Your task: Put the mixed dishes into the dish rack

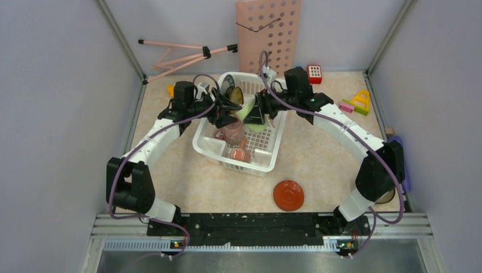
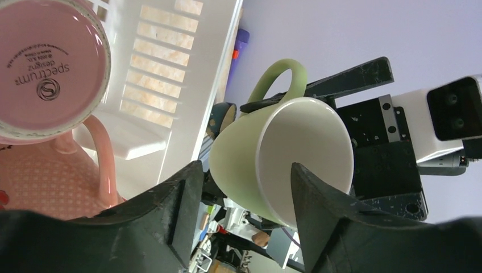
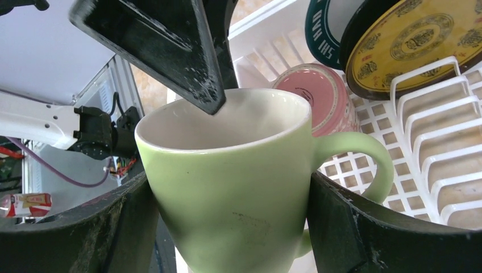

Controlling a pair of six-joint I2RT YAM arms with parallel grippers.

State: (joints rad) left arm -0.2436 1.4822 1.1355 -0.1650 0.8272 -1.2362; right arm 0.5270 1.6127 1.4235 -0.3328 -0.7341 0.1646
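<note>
Our right pincer (image 3: 230,216) grips the mug (image 3: 227,170); our left pincer (image 2: 244,176), wide, straddles its rim from nine o'clock.

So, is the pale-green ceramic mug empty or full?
Empty: the pale-green ceramic mug shows only bare white inside in both wrist views.

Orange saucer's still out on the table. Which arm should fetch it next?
Right, probably. The saucer lies right of centre, near the right arm's base. The right gripper must first release the green mug; the left gripper has one finger inside its rim, above the rack.
</note>
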